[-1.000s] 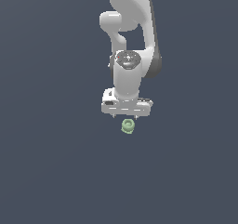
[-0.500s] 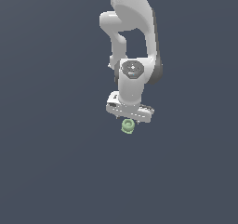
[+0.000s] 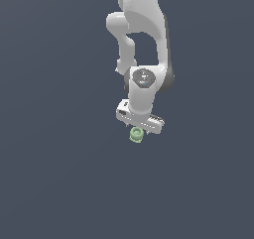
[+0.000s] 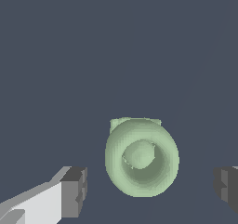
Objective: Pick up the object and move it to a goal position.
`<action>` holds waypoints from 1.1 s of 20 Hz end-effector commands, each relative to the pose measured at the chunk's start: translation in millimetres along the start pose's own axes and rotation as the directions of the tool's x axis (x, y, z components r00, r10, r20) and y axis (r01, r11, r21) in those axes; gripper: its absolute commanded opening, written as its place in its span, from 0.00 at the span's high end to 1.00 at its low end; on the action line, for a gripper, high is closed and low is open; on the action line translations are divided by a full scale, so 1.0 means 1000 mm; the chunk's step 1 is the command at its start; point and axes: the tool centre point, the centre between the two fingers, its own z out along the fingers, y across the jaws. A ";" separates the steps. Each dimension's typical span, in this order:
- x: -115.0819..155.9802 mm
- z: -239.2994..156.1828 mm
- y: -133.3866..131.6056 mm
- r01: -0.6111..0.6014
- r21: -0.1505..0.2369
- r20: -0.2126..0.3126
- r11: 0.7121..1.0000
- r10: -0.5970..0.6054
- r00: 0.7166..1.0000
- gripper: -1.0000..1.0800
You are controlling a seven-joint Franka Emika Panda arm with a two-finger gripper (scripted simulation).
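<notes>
The object (image 3: pixel 136 135) is a small pale green stubby cylinder with a ring-like flange and hollow centre, lying on the dark floor just below the white gripper (image 3: pixel 140 130) in the exterior view. In the wrist view the object (image 4: pixel 142 157) sits between the two dark fingertips (image 4: pixel 74 192), with clear gaps on both sides. The gripper (image 4: pixel 151 190) is open and touches nothing. Its fingers are mostly hidden behind the hand in the exterior view.
The white arm (image 3: pixel 144 44) rises above the gripper. The flat dark grey floor (image 3: pixel 54 173) spreads all around. No other object shows.
The arm has leaned and turned a little; the hand now sits tilted and slightly lower over the object. The object has not moved.
</notes>
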 end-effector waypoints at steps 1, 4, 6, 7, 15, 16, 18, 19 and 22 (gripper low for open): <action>0.000 0.001 0.000 -0.010 0.000 0.000 1.000 0.010 1.000 0.04; 0.000 0.001 0.000 -0.007 0.000 0.000 1.000 0.007 1.000 0.04; -0.001 0.004 0.000 -0.007 0.000 0.000 1.000 0.007 1.000 0.04; -0.001 0.007 0.000 -0.007 0.000 0.000 1.000 0.007 1.000 0.04; -0.001 0.044 0.001 -0.011 0.000 0.000 1.000 0.011 1.000 0.04; -0.001 0.047 0.000 -0.011 0.000 0.000 1.000 0.011 1.000 0.04; -0.001 0.051 0.000 -0.011 0.000 0.000 1.000 0.011 1.000 0.04; -0.001 0.051 0.000 -0.011 0.000 0.000 1.000 0.011 1.000 0.04; -0.001 0.052 0.000 -0.011 0.000 0.000 1.000 0.011 1.000 1.00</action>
